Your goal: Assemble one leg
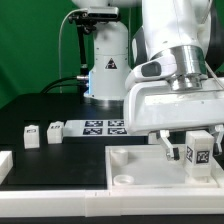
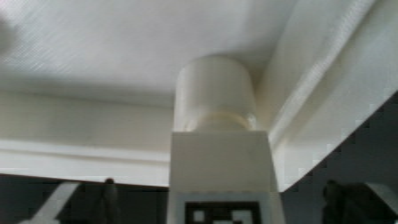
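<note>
My gripper (image 1: 190, 150) hangs over the right end of the big white panel (image 1: 135, 165). Its jaws stand either side of one leg (image 1: 200, 150), a stubby white block with a tag facing the camera. A gap shows between the left finger (image 1: 164, 149) and the leg, so the gripper looks open. In the wrist view the leg (image 2: 222, 170) runs away from my gripper (image 2: 221, 202). Its round end (image 2: 217, 92) points at the panel (image 2: 98, 60) near a raised edge. The dark fingers (image 2: 107, 198) stand clear of its sides.
Two more small tagged legs (image 1: 30, 135) (image 1: 55, 130) stand on the black table at the exterior view's left. The marker board (image 1: 100, 126) lies behind the panel. Another white part (image 1: 5, 165) lies at the left edge. The arm's base (image 1: 105, 70) rises at the back.
</note>
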